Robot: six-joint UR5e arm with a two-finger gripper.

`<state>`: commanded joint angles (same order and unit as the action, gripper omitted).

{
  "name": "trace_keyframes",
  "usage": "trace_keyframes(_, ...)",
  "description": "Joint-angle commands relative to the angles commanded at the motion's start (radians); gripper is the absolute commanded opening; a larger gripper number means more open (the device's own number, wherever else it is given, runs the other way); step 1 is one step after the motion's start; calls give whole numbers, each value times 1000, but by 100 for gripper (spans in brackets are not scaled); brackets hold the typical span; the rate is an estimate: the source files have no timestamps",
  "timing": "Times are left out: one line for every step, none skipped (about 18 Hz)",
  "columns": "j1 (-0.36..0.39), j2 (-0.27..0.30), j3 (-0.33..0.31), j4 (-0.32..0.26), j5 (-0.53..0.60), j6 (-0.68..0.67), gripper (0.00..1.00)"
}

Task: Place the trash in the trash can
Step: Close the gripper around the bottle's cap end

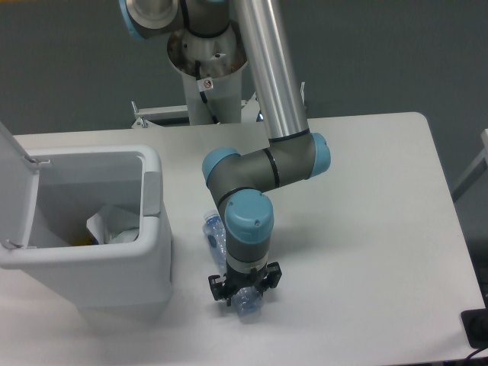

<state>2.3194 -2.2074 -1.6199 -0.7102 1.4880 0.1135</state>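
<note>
Clear, thin plastic marks the remaining piece of trash: a crushed bottle (pixel 229 263) with a blue label, lying on the white table (pixel 366 229) just beside the right wall of the trash can (pixel 114 263). The gripper (pixel 245 293) points straight down over the bottle's near end, its black fingers standing either side of the plastic; the wrist hides the gap between them, so whether they are clamped on the bottle or merely bracketing it cannot be told from this view. The bottle's far end, with the label, shows behind the arm (pixel 267 164), towards the bin. Judged by its look, the bottle is very light, and being already crushed it will yield and spring under pressure; its smooth skin is likely slippery, so a hold across a flattened, creased section of the body should seat better than one on a rounded part, and firm closure carries little risk of harm. The trash can stands open at the left with its lid (pixel 14 183) swung up, and a crumpled white wrapper (pixel 114 225) already lies inside it. The lift must raise the bottle above the thick rounded rim before it travels left over the opening; a dangling far end could catch that rim.
</note>
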Motion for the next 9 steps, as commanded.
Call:
trace_keyframes(0, 2, 0, 0, 0, 0, 67)
trace_keyframes(0, 2, 0, 0, 0, 0, 66)
trace_keyframes(0, 2, 0, 2, 0, 3, 66)
trace_keyframes(0, 3, 0, 2, 0, 5, 66)
trace_keyframes(0, 5, 0, 0, 0, 5, 66)
trace_keyframes(0, 5, 0, 2, 0, 5, 64)
trace_keyframes(0, 8, -2, 2, 0, 6, 63)
trace_keyframes(0, 9, -2, 2, 0, 6, 63)
trace_keyframes(0, 9, -2, 2, 0, 6, 63)
